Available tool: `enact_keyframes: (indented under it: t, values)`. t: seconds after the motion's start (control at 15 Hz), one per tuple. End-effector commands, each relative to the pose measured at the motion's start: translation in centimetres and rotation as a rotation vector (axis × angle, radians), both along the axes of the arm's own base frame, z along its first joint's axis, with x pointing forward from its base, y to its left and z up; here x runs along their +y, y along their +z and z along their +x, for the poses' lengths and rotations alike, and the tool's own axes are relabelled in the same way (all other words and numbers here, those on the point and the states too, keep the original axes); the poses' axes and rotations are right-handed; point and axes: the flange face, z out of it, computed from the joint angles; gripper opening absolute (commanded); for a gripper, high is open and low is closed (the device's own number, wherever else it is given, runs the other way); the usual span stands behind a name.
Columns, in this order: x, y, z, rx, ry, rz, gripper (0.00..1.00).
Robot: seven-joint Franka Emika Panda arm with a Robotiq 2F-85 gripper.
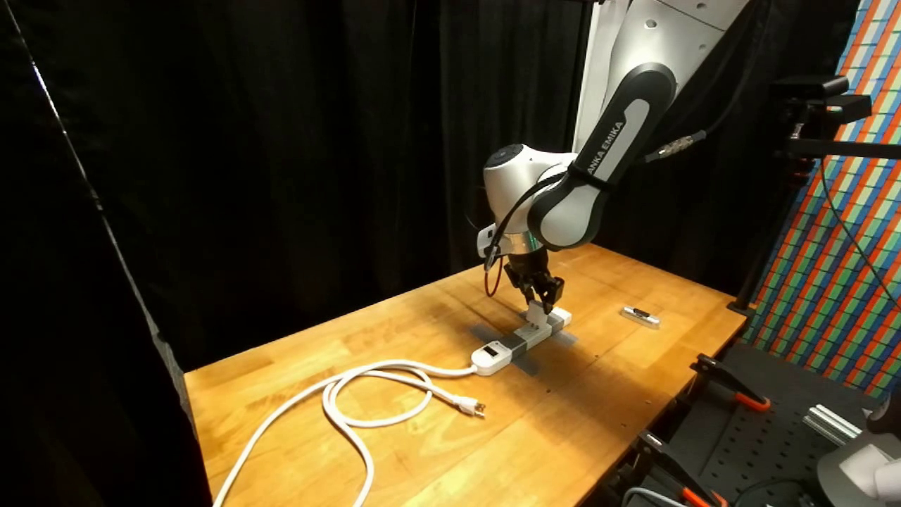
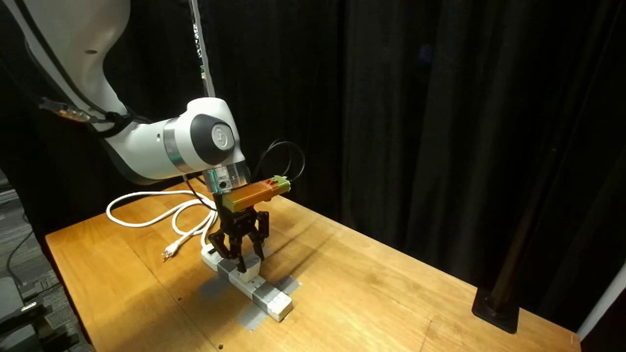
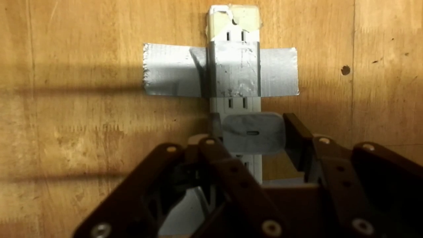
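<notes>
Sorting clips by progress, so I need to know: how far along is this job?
Done: the power strip is held to the table with gray tape. In hand: the white charger, gripped in the pincer on or just above the power strip. Left: perhaps pressing it home, since no view settles whether it is plugged in, then likely release, as the pincer has not let go.

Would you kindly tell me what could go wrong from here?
The charger might slip or tilt in the gripper.
In the wrist view it appears off the midline of the power strip, so its prongs, hidden there, may be misaligned with the slots.
A hard push or pull could peel the grey tape across the strip.
</notes>
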Motion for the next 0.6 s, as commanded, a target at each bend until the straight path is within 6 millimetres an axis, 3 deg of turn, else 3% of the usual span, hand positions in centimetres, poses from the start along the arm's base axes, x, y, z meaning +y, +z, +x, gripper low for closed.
enact_keyframes:
  t: [0.0,0.27,0.53]
  values:
    - [0.1,-0.4,0.6,-0.01,-0.039,0.007,0.22]
    - [0.2,-2.1,1.5,-0.014,-0.066,-0.011,0.22]
    - [1.7,-3.2,1.1,-0.026,-0.094,-0.076,0.22]
